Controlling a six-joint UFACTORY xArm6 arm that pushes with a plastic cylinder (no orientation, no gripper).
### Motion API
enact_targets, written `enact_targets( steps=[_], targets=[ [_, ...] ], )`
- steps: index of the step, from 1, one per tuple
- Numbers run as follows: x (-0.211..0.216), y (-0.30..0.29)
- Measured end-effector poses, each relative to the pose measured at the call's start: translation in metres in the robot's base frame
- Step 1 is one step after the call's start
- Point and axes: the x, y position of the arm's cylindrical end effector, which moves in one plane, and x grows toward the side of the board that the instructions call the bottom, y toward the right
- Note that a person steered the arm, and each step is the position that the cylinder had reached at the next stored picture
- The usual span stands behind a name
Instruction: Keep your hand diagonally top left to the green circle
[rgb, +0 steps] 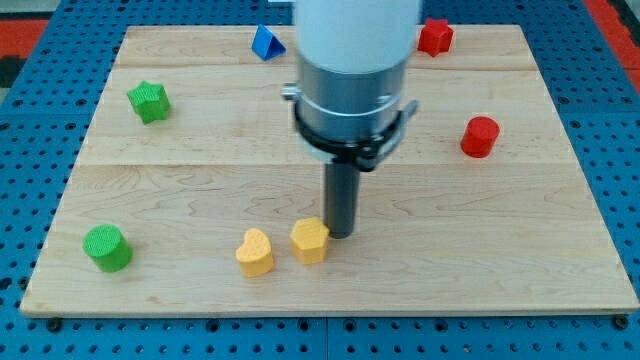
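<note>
- My tip (340, 235), the lower end of the straight dark rod under the arm's grey and white cylindrical body, sits on the pale wooden board (200, 190), a little below the board's middle.
- There are no jaws to spread or press together: the arm ends in the bare rod, and it pinches nothing.
- The tip is just beside the yellow hexagon-like block (310, 240), at that block's upper right corner; whether they touch I cannot tell.
- A yellow heart-shaped block (255, 251) lies just to the view's left of the hexagon-like one, with a narrow gap between them.
- The green circle, a short green cylinder (106, 247), stands near the board's bottom left corner, well apart from the tip.
- The tip lies far to the view's right of the green cylinder and only slightly higher in the view.
- A green star-shaped block (148, 101) rests near the board's left edge, in the upper part.
- A blue triangular block (266, 43) sits at the view's top edge, left of the arm's body.
- A red star-like block (434, 36) lies at the top, right of the arm.
- A red cylinder (479, 136) stands alone on the board's right side.
</note>
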Motion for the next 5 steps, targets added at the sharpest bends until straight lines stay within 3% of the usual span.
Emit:
enact_targets(
  steps=[1, 3, 4, 5],
  targets=[
    [-0.001, -0.018],
    [-0.079, -0.042],
    [-0.104, -0.11],
    [-0.101, -0.168]
  ],
)
